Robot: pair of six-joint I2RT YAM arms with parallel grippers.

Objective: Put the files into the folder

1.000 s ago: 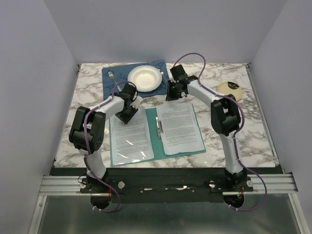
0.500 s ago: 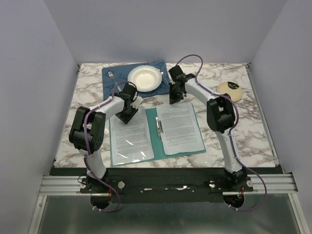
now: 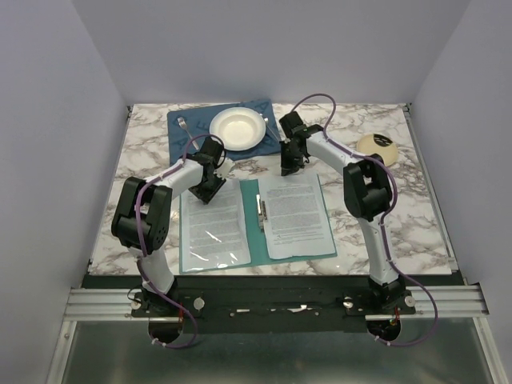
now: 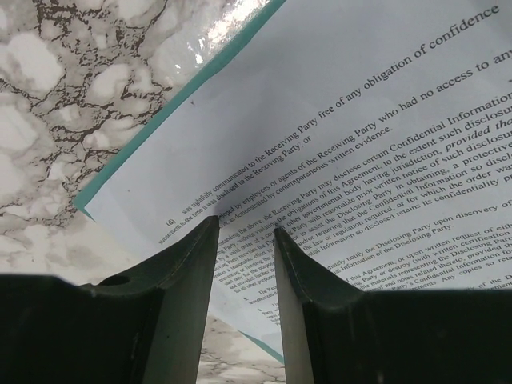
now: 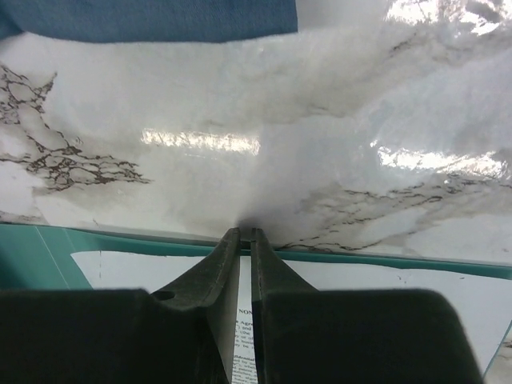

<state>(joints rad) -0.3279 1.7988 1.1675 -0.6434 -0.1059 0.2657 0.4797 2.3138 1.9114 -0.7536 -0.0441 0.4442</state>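
The teal folder (image 3: 253, 244) is seen lying open and flat on the marble table (image 3: 400, 216), from the centre of the top view toward 6 o'clock. The files (image 3: 298, 214), white sheets of dense black print, are laid on its right half. Its left half is covered by a second printed sheet (image 3: 214, 228) under a glossy clear pocket. A small metal clip (image 3: 262, 210) is seen on the spine between the two halves.

The left gripper (image 3: 208, 190) is held at the 12 o'clock edge of the left half. In the left wrist view its fingers (image 4: 192, 264) are shown apart, with a gap between them and nothing in it. The left gripper (image 4: 244, 232) is placed over the printed sheet (image 4: 360, 120), with the folder's teal border (image 4: 160, 126) toward 10 o'clock.

The right gripper (image 3: 286, 166) is held at the 12 o'clock edge of the right half. In the right wrist view its fingers (image 5: 212, 272) are brought almost together, only a thin slit being left. The right gripper (image 5: 245, 232) is set at the folder's far edge (image 5: 120, 241); whether that edge is pinched cannot be told.

At 12 o'clock a white plate (image 3: 237, 128) and a fork (image 3: 184, 126) are set on a dark blue placemat (image 3: 186, 140). A pale round object (image 3: 378, 146) is found at 2 o'clock.
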